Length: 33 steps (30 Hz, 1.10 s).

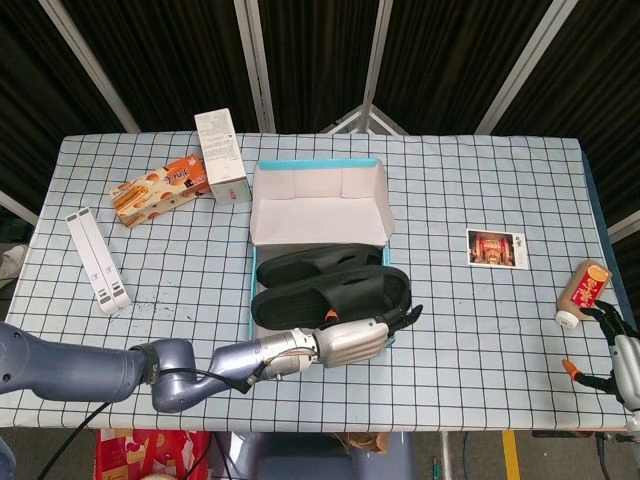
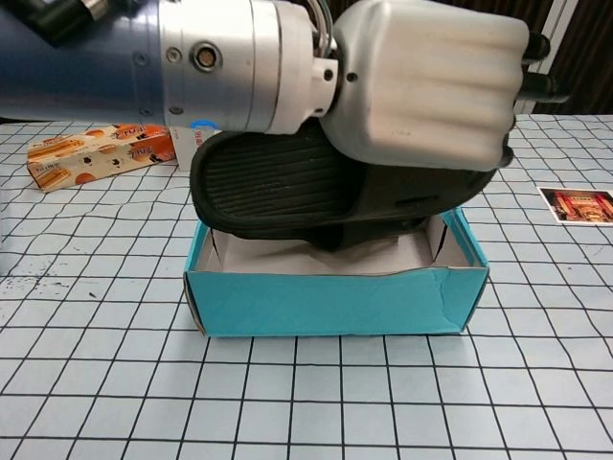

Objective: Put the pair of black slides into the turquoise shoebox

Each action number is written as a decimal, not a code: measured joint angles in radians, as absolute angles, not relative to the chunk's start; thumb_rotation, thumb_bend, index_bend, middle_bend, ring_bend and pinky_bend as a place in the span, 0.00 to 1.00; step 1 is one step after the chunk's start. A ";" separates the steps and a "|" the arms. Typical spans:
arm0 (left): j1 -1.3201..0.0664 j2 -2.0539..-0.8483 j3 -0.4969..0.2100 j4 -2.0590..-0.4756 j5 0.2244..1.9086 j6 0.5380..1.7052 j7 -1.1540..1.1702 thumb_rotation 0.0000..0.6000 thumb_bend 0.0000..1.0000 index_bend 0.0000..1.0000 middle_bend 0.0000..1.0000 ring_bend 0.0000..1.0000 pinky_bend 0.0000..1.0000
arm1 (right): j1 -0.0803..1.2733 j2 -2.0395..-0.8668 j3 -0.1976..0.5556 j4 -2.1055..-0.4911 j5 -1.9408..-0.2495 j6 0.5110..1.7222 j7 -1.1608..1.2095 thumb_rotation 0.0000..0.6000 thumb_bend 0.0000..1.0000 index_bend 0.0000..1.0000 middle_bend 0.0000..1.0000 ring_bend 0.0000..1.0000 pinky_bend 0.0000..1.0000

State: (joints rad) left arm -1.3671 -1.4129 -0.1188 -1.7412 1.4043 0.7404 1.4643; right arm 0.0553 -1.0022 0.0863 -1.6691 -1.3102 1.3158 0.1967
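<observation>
Left hand (image 1: pixel 352 339) grips the second black slide (image 1: pixel 330 296) over the turquoise shoebox (image 2: pixel 335 299), beside the first slide (image 1: pixel 318 263). Next, I'd guess: lower, release. Right hand (image 1: pixel 622 352) idle, fingers spread.

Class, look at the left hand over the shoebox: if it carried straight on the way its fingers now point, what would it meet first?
The left hand holds the second slide above the turquoise shoebox, fingers pointing toward the box's right side. Going on, it looks free over bare checked tablecloth, though depth is unclear.

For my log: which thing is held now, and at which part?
The left hand holds the second black slide at its strap end, above the turquoise shoebox. The right hand holds nothing.
</observation>
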 measured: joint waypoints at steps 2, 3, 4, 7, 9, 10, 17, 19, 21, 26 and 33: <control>-1.380 -1.429 -0.112 -1.713 1.445 0.730 1.425 1.00 0.49 0.31 0.49 0.08 0.18 | 0.056 -1.002 0.087 -1.667 -1.308 1.313 0.197 1.00 0.23 0.23 0.14 0.23 0.27; -1.385 -1.433 -0.109 -1.701 1.462 0.725 1.413 1.00 0.49 0.31 0.49 0.08 0.18 | 0.057 -1.003 0.088 -1.666 -1.306 1.313 0.197 1.00 0.23 0.23 0.14 0.23 0.27; -1.392 -1.437 -0.104 -1.686 1.482 0.716 1.400 1.00 0.49 0.31 0.49 0.08 0.18 | 0.057 -1.003 0.088 -1.666 -1.306 1.312 0.198 1.00 0.23 0.23 0.14 0.23 0.27; -1.404 -1.447 -0.095 -1.653 1.513 0.701 1.378 1.00 0.49 0.31 0.48 0.08 0.18 | 0.058 -1.003 0.087 -1.665 -1.306 1.307 0.201 1.00 0.23 0.23 0.14 0.23 0.27; -1.405 -1.463 -0.091 -1.632 1.519 0.700 1.360 1.00 0.49 0.31 0.48 0.08 0.18 | 0.058 -1.002 0.086 -1.667 -1.306 1.306 0.200 1.00 0.23 0.23 0.14 0.23 0.27; -1.404 -1.475 -0.089 -1.619 1.523 0.701 1.353 1.00 0.49 0.31 0.48 0.08 0.18 | 0.058 -1.001 0.086 -1.668 -1.305 1.306 0.199 1.00 0.23 0.23 0.14 0.23 0.27; -1.408 -1.534 -0.071 -1.538 1.547 0.678 1.344 1.00 0.49 0.31 0.49 0.08 0.18 | 0.060 -1.002 0.089 -1.664 -1.299 1.300 0.203 1.00 0.23 0.23 0.14 0.23 0.27; -1.405 -1.545 -0.065 -1.525 1.556 0.678 1.333 1.00 0.49 0.31 0.49 0.08 0.18 | 0.060 -1.001 0.089 -1.662 -1.298 1.300 0.206 1.00 0.23 0.23 0.14 0.23 0.27; -1.402 -1.549 -0.058 -1.514 1.566 0.677 1.327 1.00 0.49 0.31 0.49 0.08 0.18 | 0.059 -1.000 0.090 -1.662 -1.297 1.299 0.208 1.00 0.23 0.23 0.14 0.23 0.27; -1.392 -1.548 -0.037 -1.495 1.580 0.662 1.327 1.00 0.49 0.32 0.49 0.08 0.18 | 0.058 -1.001 0.090 -1.663 -1.300 1.304 0.210 1.00 0.23 0.23 0.14 0.23 0.27; -1.379 -1.566 -0.021 -1.456 1.609 0.660 1.298 1.00 0.49 0.31 0.50 0.09 0.18 | 0.058 -1.002 0.091 -1.662 -1.295 1.302 0.210 1.00 0.23 0.23 0.14 0.23 0.27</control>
State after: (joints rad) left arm -1.3788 -1.5664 -0.0208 -1.4564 1.6087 0.6600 1.2980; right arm 0.0576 -1.0019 0.0910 -1.6615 -1.2950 1.3023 0.2096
